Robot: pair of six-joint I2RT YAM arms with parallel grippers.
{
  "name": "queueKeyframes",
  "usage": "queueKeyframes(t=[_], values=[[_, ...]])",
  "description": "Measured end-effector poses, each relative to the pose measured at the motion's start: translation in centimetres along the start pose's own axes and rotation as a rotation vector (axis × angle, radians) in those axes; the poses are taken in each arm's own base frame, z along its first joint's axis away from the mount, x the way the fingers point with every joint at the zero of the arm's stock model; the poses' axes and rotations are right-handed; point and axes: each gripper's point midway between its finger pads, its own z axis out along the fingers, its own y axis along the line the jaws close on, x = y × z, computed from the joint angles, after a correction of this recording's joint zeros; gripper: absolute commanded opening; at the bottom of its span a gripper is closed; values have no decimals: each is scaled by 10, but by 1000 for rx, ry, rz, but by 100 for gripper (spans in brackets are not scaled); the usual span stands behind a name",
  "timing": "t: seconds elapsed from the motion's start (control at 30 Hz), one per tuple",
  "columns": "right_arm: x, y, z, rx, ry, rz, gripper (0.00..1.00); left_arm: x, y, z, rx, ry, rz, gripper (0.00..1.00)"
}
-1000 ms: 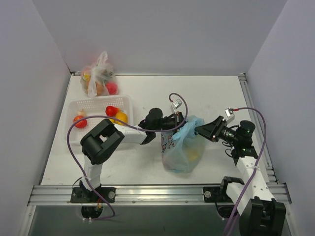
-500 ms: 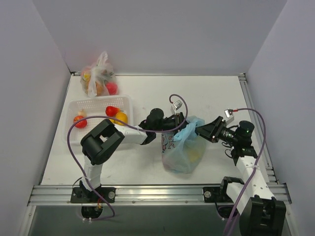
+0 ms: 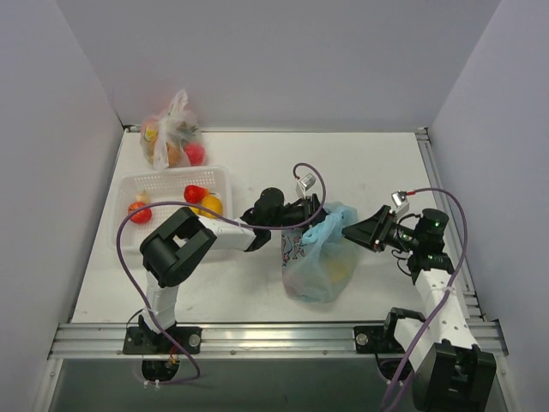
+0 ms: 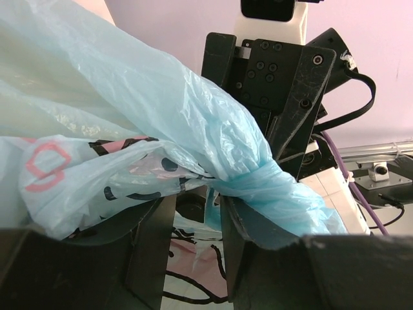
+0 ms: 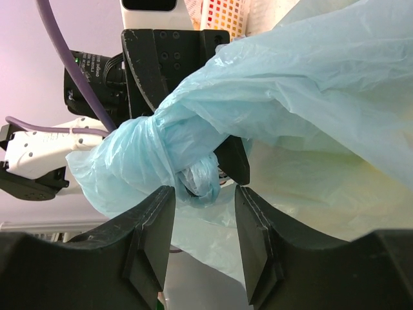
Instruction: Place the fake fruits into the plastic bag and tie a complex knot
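Observation:
The light-blue plastic bag stands at mid-table with a yellow fruit showing through it. Its handles are twisted into a knot at the top. My left gripper is at the knot's left side, jaws apart. In the left wrist view the twisted handle lies over its right finger, and a thin strip hangs between the fingers. My right gripper is open just right of the knot. In the right wrist view the knot sits just beyond its fingertips.
A white basket at the left holds red, orange and red-orange fruits. A clear tied bag of orange and red fruits stands at the back left. Grey walls enclose three sides.
My right arm has barely moved and is still beside the bag's knot. The left gripper and the bag have hardly moved.

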Motion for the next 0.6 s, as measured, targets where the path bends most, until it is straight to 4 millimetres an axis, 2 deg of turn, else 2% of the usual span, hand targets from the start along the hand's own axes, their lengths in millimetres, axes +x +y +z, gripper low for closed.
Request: queueKeyframes(t=[0.13,0.2,0.37,0.6], values=[[0,2,0,-8,3,-4,39,0,0,0,0,0,0,41],[-1,2,0,-13,-2,-10,33,0,0,0,0,0,0,40],[-3,0,2,-27,-12,-4,25,0,0,0,1,0,0,36],[-4,1,3,-33,-17,-10,8,0,-1,0,5,-1,4,36]])
